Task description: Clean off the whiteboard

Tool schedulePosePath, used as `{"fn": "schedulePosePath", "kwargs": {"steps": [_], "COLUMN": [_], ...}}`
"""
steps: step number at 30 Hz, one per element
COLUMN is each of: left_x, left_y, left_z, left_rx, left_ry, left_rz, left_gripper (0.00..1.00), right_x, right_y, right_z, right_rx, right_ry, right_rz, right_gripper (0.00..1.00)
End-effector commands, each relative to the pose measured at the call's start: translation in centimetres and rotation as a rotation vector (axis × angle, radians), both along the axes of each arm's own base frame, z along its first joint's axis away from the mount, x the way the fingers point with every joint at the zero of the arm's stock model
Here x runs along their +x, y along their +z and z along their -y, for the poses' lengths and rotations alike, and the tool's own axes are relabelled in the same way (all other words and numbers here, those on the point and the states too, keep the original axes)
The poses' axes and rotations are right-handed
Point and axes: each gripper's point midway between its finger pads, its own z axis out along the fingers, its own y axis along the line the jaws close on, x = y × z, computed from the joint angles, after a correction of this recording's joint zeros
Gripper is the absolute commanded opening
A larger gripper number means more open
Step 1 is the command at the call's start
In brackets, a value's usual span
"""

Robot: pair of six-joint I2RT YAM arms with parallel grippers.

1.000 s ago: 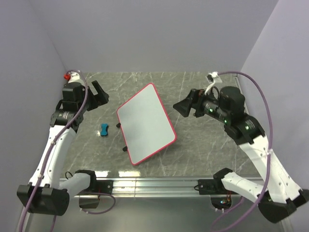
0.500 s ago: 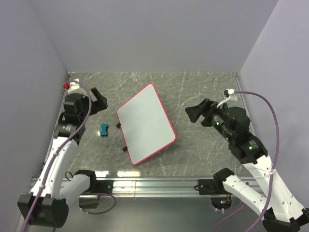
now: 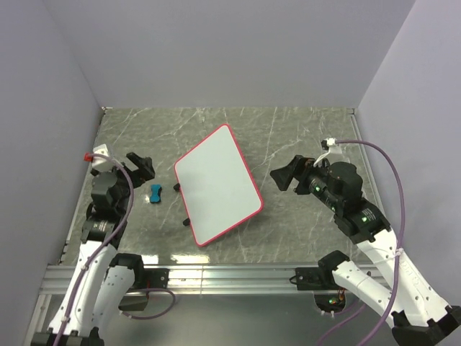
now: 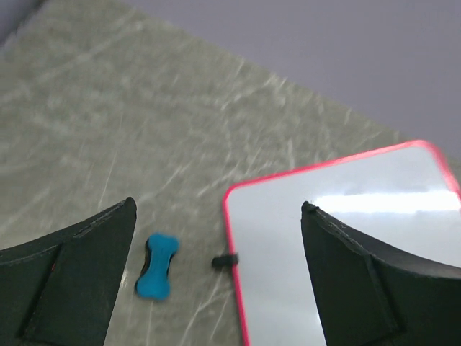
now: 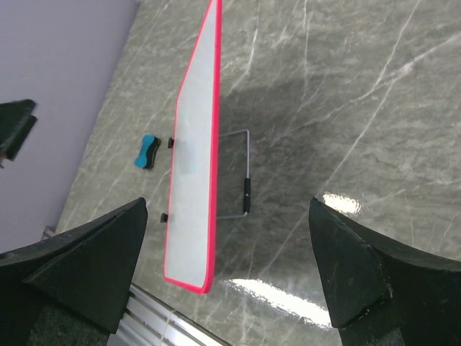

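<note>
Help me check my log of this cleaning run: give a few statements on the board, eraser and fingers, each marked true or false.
1. The large white rectangular whiteboard with a red-pink rim shows no blue scribbles. True.
2. The small blue bone-shaped eraser lies on the whiteboard. False: it lies on the grey marbled table, left of the board and apart from it.
3. The left gripper holds the eraser. False: its fingers are open and empty.
4. The right gripper is open and holds nothing. True.
5. The whiteboard lies flat on the table. False: a thin wire stand props it at a tilt.
</note>
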Motion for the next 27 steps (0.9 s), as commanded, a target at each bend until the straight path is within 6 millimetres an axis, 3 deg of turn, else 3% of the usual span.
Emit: {"fn": "schedulePosePath", "kwargs": {"steps": [1,4,8,11,15,27], "left_x": [-0.1,-0.2,-0.4,-2.4,-3.8,-3.8], "left_y": [-4.3,-6.7,-6.6,-4.6,-4.1,-4.7], "left_z": [0.1,1.6,3.4,10.0,12.8,13.1], "left_rx": [-0.032,-0.050,-0.061,-0.075,-0.114,-0.087], "left_ry": [0.018,-0.062,-0.166,-0.601,-0.801,-0.814], "left_rz": [-0.206,-0.294,-0.275,-0.213,-0.204,-0.218], "left_gripper": [0.99,0.97,0.98,0.99,0.99,0.99], "right_x": [0.1,0.2,0.0,0.0,-0.2,-0.6], "right_y": [0.4,0.0,-0.3,-0.4,-0.6,-0.8], "right_z": [-0.3,-0.5,-1.4,-1.7,-2.1,-2.3], "right_rx": [0.025,0.034,0.049,0.048,0.052,0.074], "right_ry": [0.002,0.004,0.050,0.068,0.091,0.103], "right_rz": [0.020,0.003,-0.007,-0.014,-0.022,-0.027], "right_gripper": [1.00,1.00,1.00,1.00,1.00,1.00]}}
